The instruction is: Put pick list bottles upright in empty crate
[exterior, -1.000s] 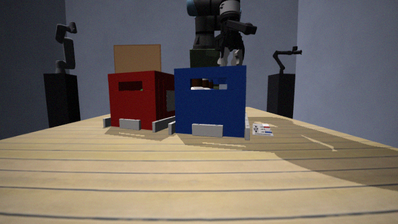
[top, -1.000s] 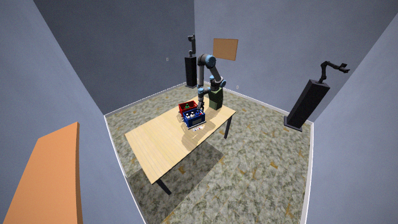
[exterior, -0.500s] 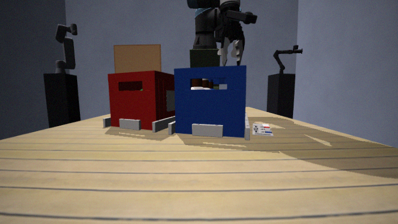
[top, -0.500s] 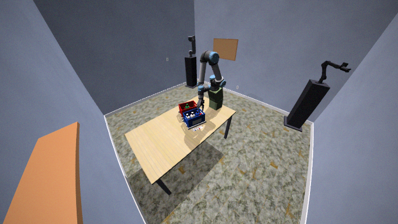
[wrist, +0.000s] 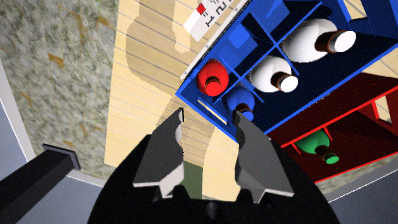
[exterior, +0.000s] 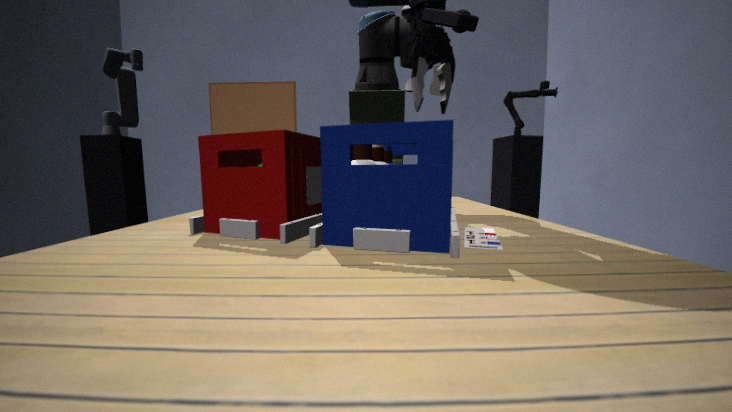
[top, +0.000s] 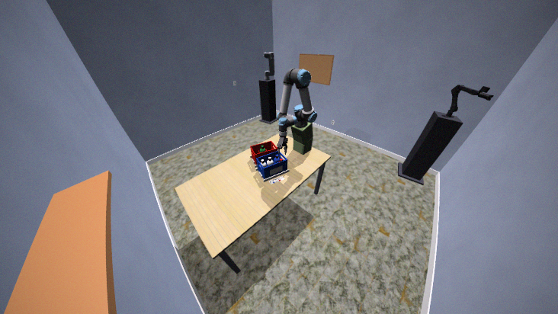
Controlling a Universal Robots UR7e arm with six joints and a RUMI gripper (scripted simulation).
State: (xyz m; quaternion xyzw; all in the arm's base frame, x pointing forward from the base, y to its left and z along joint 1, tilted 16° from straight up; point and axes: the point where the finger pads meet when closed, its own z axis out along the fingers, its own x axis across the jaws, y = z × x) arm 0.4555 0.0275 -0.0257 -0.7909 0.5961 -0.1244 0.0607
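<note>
Hovering near the blue crate (top: 284,166) (exterior: 384,199) (wrist: 242,39), the gripper (top: 282,150) (exterior: 430,110) (wrist: 207,109) is released, grasping nothing, perhaps for safe clearance; dividers (wrist: 260,61) seem to keep the red bottle (top: 280,159) (wrist: 212,74) upright.

With the blue crate (top: 272,170) (exterior: 386,204) (wrist: 200,112) as landmark, the lower parts of the two white bottles (top: 269,160) (wrist: 270,74) inside it are hidden in the top view by its near wall. Beside it, the pick list (top: 277,180) (exterior: 483,239) (wrist: 209,19) is too small to read in the top and exterior views, and the wrist picture's upper edge cuts it off. The red crate (top: 264,152) (exterior: 240,189) (wrist: 345,145) behind it in the top view is partly covered by it, and runs past the wrist picture's right edge. Above it in the exterior view, the arm (exterior: 379,46) leaves the top edge.
</note>
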